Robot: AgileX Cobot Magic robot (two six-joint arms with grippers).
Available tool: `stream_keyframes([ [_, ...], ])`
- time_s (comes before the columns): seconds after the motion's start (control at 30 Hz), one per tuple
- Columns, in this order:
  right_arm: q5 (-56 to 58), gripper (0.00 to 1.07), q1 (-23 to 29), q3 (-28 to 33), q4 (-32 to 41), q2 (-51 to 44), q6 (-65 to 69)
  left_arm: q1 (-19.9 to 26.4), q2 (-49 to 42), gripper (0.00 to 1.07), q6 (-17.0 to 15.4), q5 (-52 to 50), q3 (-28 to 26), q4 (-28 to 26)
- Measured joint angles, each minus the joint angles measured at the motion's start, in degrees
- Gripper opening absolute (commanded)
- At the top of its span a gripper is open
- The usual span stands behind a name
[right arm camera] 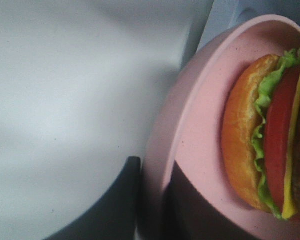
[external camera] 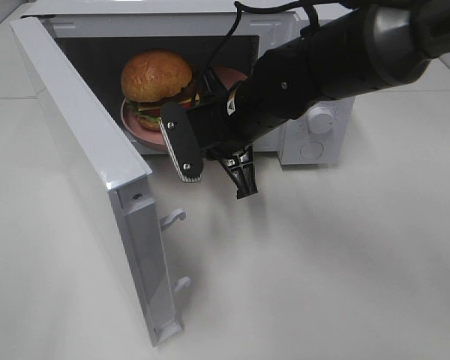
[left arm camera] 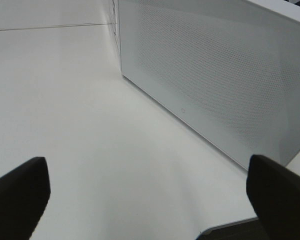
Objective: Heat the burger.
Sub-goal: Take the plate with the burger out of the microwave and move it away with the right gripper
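A big flat white table (external camera: 337,255) holds everything. A white boxy microwave oven (external camera: 315,127) sits right on the table, behind the black right gripper (external camera: 217,176), which hangs just above the bare tabletop in front of the oven's opening. The oven's white door (external camera: 97,172) swings wide open and reaches out over the table, beside that gripper. The black left gripper (left arm camera: 150,192) hovers over bare white table (left arm camera: 90,125) too, with the oven's dotted white open door just ahead of it.
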Motion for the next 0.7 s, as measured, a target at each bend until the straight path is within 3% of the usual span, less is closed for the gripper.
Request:
stream_keyframes([
  [0.7, -6.07, 0.00, 0.11, 17.02, -0.97, -11.69, 0.23, 0.00, 0.00, 1.00, 0.00, 0.00, 0.00, 0.00],
])
